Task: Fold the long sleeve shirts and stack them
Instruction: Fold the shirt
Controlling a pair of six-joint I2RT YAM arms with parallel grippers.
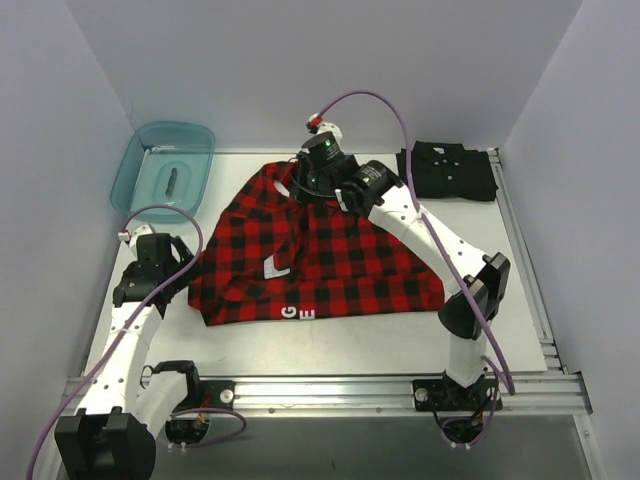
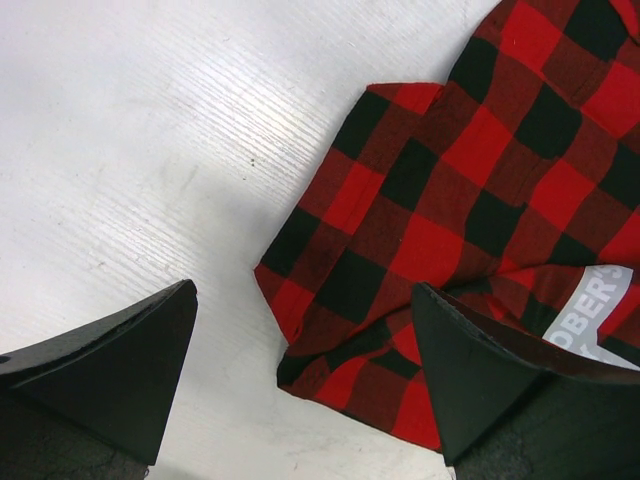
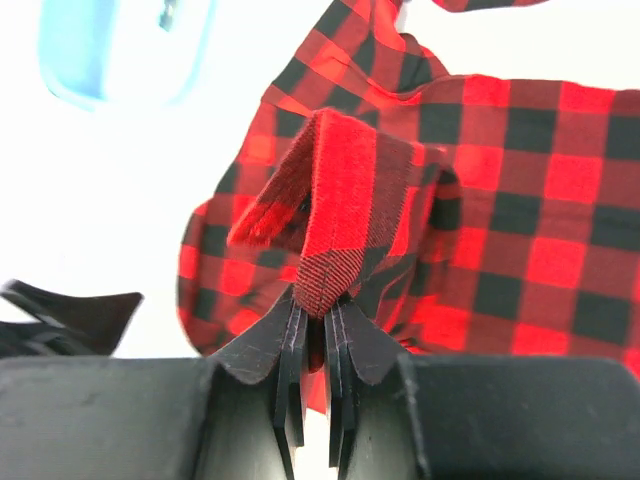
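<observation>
The red-and-black plaid shirt (image 1: pixel 330 260) lies spread across the middle of the desk (image 1: pixel 330 345), the white letters at its near hem partly lost in folds. A folded black shirt (image 1: pixel 447 172) sits far right and a teal bin (image 1: pixel 165 165) far left. The right claw (image 3: pixel 318 300) is clamped on a raised fold at the plaid's far edge. The left claw (image 2: pixel 303 300) hangs with its jaws wide apart over the plaid's left edge.

Rumpled red-and-black plaid shirt (image 1: pixel 330 265) mid-table, folded black shirt (image 1: pixel 447 172) apart at far-right corner

Left pincer (image 2: pixel 302 290) spread wide, held low — right pincer (image 3: pixel 315 310) pinched tight, extended far forward.
</observation>
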